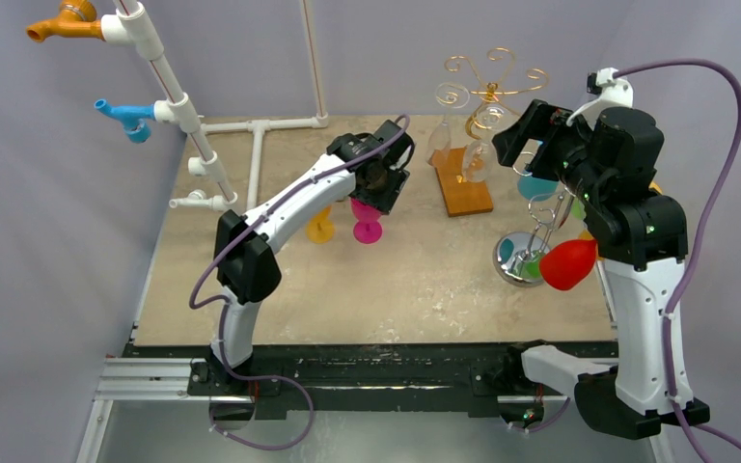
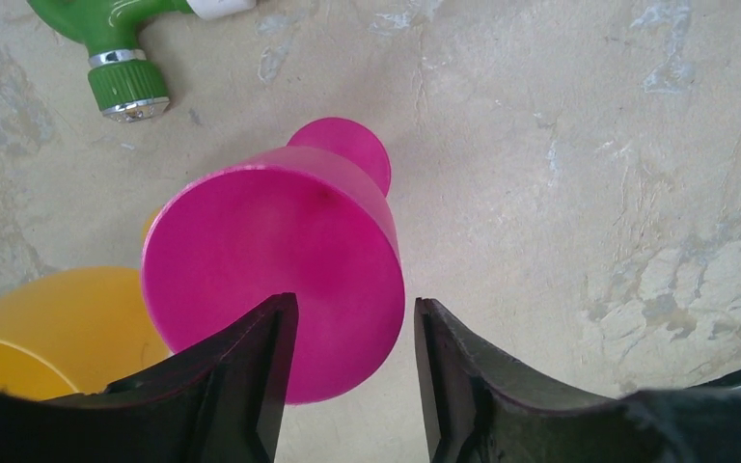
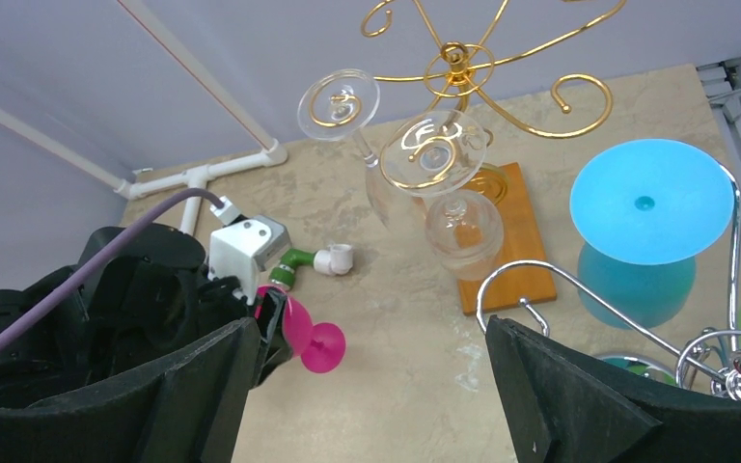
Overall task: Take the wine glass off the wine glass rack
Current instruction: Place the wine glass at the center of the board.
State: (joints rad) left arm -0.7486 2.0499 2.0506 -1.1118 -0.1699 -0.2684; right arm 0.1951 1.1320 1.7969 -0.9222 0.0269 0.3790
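Plastic by its look, your pink wine glass sits on the table, at 8 o'clock from the gold rack's wooden base. Expect it light, stiff and slick, so take the bowl. The left gripper is parted above it, and the right gripper gapes empty.

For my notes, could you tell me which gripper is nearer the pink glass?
Left. The left gripper hangs over the pink glass; the right gripper is away by the gold rack.

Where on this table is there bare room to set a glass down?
The widest bare stretch of table is the near middle, bordered by the pink glass, the wooden base and the silver rack. Another lies beside the white pipes, far left. The right side, around the racks, is crowded.
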